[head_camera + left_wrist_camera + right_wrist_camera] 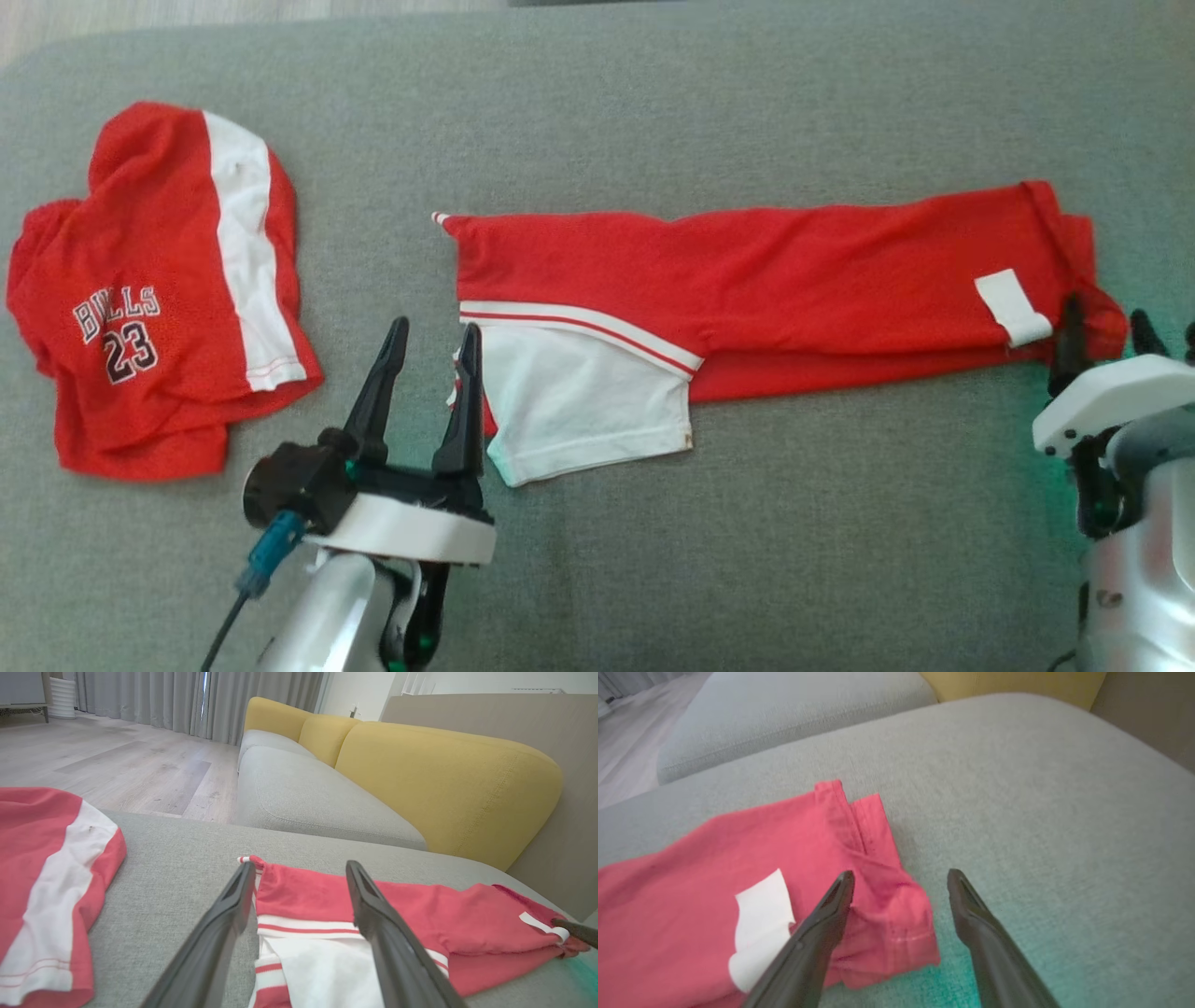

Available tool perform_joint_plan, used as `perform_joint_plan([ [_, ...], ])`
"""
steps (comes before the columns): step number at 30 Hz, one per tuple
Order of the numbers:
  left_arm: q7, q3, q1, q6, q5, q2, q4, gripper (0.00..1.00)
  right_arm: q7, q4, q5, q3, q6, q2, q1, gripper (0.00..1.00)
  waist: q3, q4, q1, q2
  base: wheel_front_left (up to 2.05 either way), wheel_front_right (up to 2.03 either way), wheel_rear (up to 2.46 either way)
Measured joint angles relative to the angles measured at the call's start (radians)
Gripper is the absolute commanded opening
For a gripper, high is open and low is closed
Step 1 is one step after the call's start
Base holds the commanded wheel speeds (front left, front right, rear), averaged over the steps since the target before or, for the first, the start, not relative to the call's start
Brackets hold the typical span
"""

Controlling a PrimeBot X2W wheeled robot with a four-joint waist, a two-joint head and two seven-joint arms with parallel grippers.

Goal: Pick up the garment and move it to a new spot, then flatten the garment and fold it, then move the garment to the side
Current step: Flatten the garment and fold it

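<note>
The long red garment with white panels [747, 271] is laid left to right across the grey fabric cushion [653, 560], toward its right edge. The left tool [435, 327], spread apart, is poised at its left end, and the right tool [1105, 313], likewise apart, at its right end.

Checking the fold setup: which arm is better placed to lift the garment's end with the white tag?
Right. The right claw, open, straddles the red garment's corner beside the white tag; the left claw sits at the opposite end.
</note>
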Motion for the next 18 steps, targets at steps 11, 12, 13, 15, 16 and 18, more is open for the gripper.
perform_joint_plan([
  [11,0.000,0.043,-0.023,-0.028,0.031,-0.021,0.013,1.00,-0.006,0.144,0.058,0.012,0.000,0.000,-0.070,1.00,0.036,-0.001,-0.0001,0.0000,0.00,0.00,0.00],
  [12,0.000,0.051,-0.023,-0.033,0.031,-0.023,0.015,1.00,-0.007,0.150,0.066,0.020,0.000,-0.001,-0.072,0.76,0.037,-0.003,-0.0001,0.0000,0.00,0.00,0.00],
  [13,0.000,0.056,-0.025,-0.033,0.031,-0.023,0.017,1.00,-0.008,0.155,0.073,0.026,0.000,-0.002,-0.074,0.00,0.037,-0.005,-0.0002,0.0000,0.00,0.00,0.00],
  [15,0.000,0.058,-0.028,-0.034,0.038,-0.024,0.020,1.00,-0.013,0.158,0.079,0.036,0.000,-0.002,-0.081,0.00,0.038,-0.008,-0.0002,0.0000,0.00,0.00,0.00],
  [16,0.000,0.059,-0.030,-0.034,0.041,-0.025,0.020,1.00,-0.016,0.157,0.079,0.036,0.000,-0.002,-0.082,0.00,0.038,-0.010,-0.0001,0.0000,0.00,0.00,0.00],
  [18,0.000,0.063,-0.032,-0.039,0.047,-0.028,0.021,1.00,-0.020,0.147,0.068,0.020,0.000,0.005,-0.082,0.00,0.036,-0.014,-0.0001,0.0000,0.00,0.00,0.00],
])
